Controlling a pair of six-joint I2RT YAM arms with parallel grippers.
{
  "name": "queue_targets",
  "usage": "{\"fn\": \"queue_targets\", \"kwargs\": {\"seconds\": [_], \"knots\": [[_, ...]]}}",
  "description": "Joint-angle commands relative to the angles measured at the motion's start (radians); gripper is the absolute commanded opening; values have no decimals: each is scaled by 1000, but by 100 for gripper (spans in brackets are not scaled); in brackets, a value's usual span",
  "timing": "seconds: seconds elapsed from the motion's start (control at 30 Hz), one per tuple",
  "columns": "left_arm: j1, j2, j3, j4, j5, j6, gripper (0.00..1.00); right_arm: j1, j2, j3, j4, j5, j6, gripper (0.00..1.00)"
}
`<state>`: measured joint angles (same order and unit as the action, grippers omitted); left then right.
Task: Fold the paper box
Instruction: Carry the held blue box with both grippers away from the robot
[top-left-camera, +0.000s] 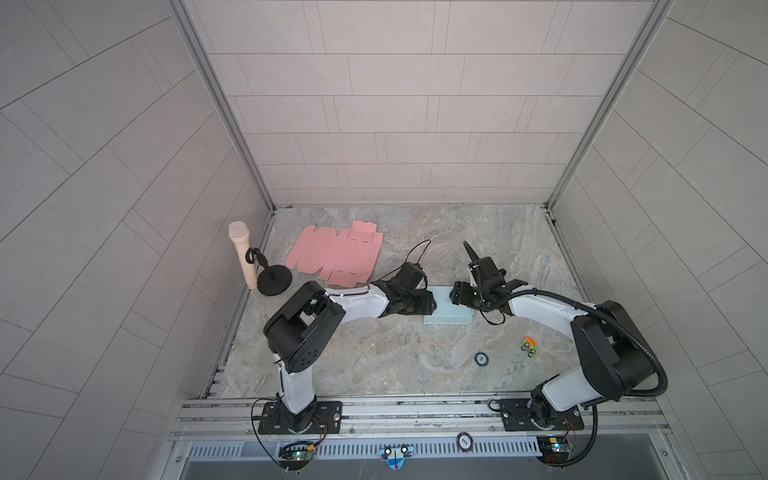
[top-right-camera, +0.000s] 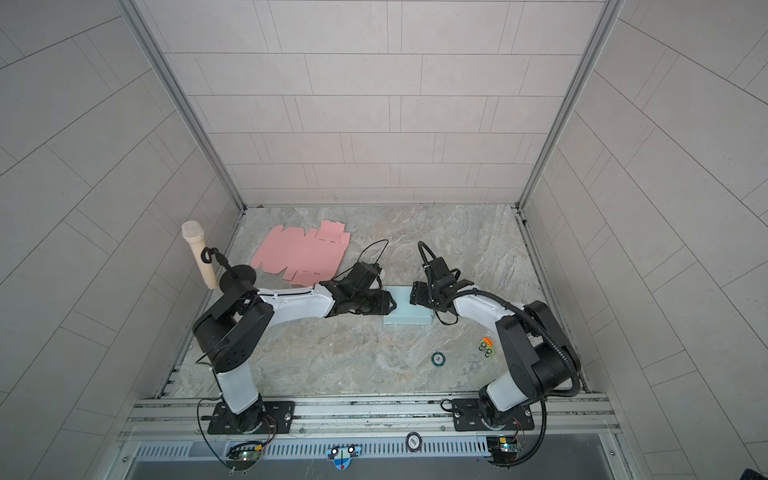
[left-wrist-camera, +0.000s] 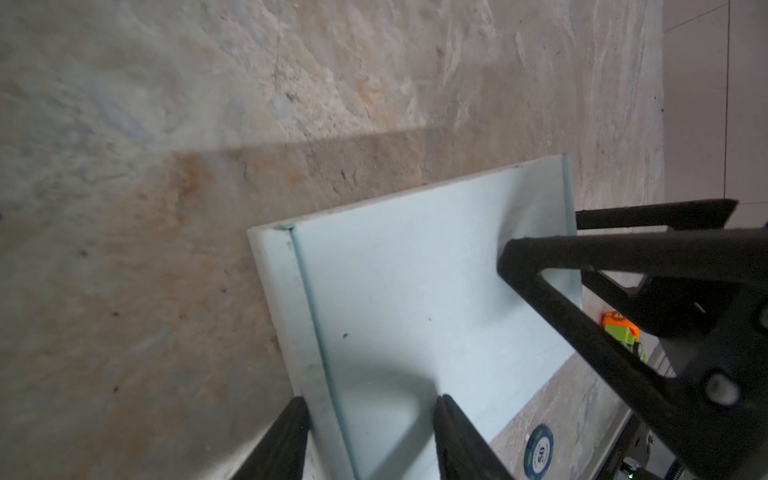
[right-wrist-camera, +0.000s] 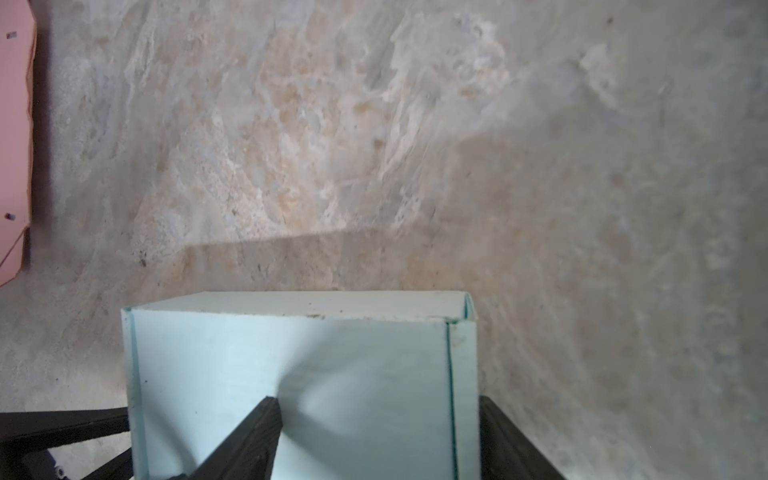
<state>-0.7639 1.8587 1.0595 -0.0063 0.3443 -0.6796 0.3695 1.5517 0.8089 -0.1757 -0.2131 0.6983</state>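
1. The pale blue paper box (top-left-camera: 446, 318) (top-right-camera: 409, 318) is lying flat near the middle of the marble table (top-left-camera: 374, 365), closed face up, between the two arms
2. Its long axis is running left to right in both top views, roughly along the table's front edge, with one short end facing each arm
3. The left gripper (top-left-camera: 432, 305) (left-wrist-camera: 372, 401) is reaching over the box's left end. Its fingers are standing partly apart, one resting on the top panel (left-wrist-camera: 415, 311) and the other lying against the outside of the end wall
4. The right gripper (top-left-camera: 451, 295) (right-wrist-camera: 378, 400) is straddling the opposite end the same way, with its fingers spread wider. One is pressing on the top panel and the other is sitting just outside the end wall
5. A blue poker chip (left-wrist-camera: 539, 451) (top-left-camera: 481, 358) is showing the number "50". It is lying in front of the box, near a green and orange toy car (top-left-camera: 529, 347)
6. A pink flat box blank (top-left-camera: 332, 255) is lying unfolded at the rear left, well apart from the box, beside a beige microphone (top-left-camera: 243, 257) on a black stand
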Motion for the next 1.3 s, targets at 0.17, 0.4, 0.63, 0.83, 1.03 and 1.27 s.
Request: {"fn": "queue_targets", "kwargs": {"seconds": [0.17, 0.4, 0.63, 0.83, 1.03, 1.27], "knots": [[50, 189, 276, -1, 106, 38, 53, -69, 223, 231, -60, -161, -99, 72], [96, 358, 516, -65, 126, 50, 53, -113, 399, 451, -115, -185, -129, 71], [130, 506, 741, -117, 143, 46, 53, -147, 537, 643, -172, -190, -151, 71], [152, 587, 854, -109, 150, 12, 53, -159, 631, 795, -219, -189, -168, 71], [173, 665, 965, -101, 158, -14, 53, -174, 716, 932, -265, -193, -174, 71], [189, 715, 1001, -68, 170, -43, 53, -182, 789, 1027, -296, -207, -182, 71]]}}
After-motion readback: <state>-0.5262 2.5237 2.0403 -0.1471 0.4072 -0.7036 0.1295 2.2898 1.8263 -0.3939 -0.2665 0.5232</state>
